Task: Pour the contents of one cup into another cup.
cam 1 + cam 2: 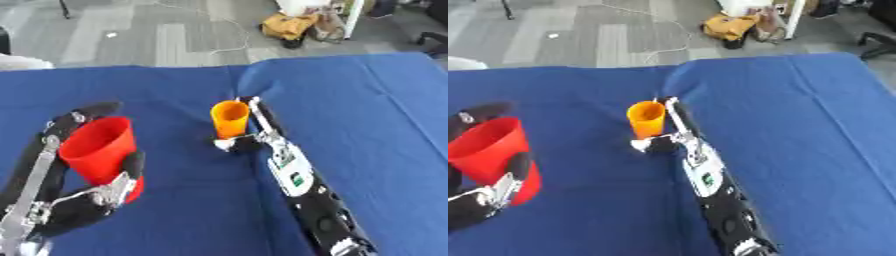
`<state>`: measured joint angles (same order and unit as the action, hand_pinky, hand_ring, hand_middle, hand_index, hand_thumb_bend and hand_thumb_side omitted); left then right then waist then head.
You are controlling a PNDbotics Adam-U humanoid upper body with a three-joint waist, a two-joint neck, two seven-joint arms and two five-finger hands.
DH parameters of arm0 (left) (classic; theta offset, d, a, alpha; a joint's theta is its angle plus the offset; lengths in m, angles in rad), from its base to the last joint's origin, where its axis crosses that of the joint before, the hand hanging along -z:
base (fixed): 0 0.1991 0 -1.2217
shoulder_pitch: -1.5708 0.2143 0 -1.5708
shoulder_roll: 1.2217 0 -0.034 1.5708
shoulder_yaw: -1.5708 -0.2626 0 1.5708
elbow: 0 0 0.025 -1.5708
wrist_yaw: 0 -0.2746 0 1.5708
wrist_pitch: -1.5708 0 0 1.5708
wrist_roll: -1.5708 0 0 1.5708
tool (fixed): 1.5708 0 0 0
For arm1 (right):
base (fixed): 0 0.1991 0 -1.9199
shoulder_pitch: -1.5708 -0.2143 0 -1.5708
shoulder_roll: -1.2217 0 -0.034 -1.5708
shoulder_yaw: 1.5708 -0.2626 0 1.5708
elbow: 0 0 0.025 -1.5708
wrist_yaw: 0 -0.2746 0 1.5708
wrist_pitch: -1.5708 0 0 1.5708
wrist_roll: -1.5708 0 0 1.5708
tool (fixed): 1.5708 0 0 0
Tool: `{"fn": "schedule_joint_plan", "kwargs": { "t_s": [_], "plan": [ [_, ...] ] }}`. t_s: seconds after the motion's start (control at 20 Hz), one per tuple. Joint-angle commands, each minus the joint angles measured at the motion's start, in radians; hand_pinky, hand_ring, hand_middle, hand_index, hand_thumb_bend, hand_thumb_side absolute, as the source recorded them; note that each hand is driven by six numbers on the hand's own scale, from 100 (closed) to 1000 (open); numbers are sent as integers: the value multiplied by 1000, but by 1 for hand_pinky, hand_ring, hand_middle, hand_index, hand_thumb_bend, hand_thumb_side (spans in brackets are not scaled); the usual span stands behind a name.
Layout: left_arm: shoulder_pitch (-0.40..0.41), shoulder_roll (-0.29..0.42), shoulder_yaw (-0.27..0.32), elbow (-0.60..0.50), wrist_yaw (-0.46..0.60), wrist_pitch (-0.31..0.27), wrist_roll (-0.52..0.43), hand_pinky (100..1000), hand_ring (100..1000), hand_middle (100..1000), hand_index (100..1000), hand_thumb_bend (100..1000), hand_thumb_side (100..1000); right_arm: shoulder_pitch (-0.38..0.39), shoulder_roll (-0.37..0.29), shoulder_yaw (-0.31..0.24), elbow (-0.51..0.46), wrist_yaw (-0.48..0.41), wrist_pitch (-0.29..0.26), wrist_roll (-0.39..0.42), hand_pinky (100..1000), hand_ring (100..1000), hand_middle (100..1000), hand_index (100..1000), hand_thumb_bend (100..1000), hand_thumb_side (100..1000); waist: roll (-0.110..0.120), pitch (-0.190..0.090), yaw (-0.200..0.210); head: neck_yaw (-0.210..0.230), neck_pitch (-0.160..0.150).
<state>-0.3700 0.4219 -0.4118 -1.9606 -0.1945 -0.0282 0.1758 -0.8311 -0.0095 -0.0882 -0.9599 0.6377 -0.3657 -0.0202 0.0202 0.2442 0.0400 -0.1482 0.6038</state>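
1. Left eye view: the left hand (83, 197) grips the red cup (99, 148), fingers and thumb wrapped round it, near the table's (376, 110) left edge.
2. Orange cup (230, 118) stands upright mid-table.
3. Right hand (255, 131) grips the orange cup, fingers bent round behind it, thumb at its base.

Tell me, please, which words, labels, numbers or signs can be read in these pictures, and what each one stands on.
None can be read.
Right hand, gripping the orange cup: its forearm carries a white label with a green mark, too blurred to read.
Red cup, in the left hand: no print shows.
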Motion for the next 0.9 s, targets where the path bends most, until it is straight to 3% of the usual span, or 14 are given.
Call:
{"fn": "schedule_joint_plan", "kwargs": {
  "t_s": [0.05,0.35,0.9],
  "plan": [
    [-7,14,-7,2,-14,-12,-6,100,369,439,815,100,347,-35,-27,13,-50,-19,-14,14,457,175,283,358,492,100,-1,-20,-2,1,-7],
    [-8,13,-24,27,-31,-26,-16,100,369,438,813,100,348,-65,-50,38,-101,-37,-40,48,405,138,244,318,427,100,-6,-24,-7,4,-10],
    [-17,10,-43,72,-55,-41,-34,100,369,437,808,100,343,-133,-92,95,-193,-18,-108,80,398,144,244,314,446,100,-24,-31,-14,0,-16]
  ]
}}
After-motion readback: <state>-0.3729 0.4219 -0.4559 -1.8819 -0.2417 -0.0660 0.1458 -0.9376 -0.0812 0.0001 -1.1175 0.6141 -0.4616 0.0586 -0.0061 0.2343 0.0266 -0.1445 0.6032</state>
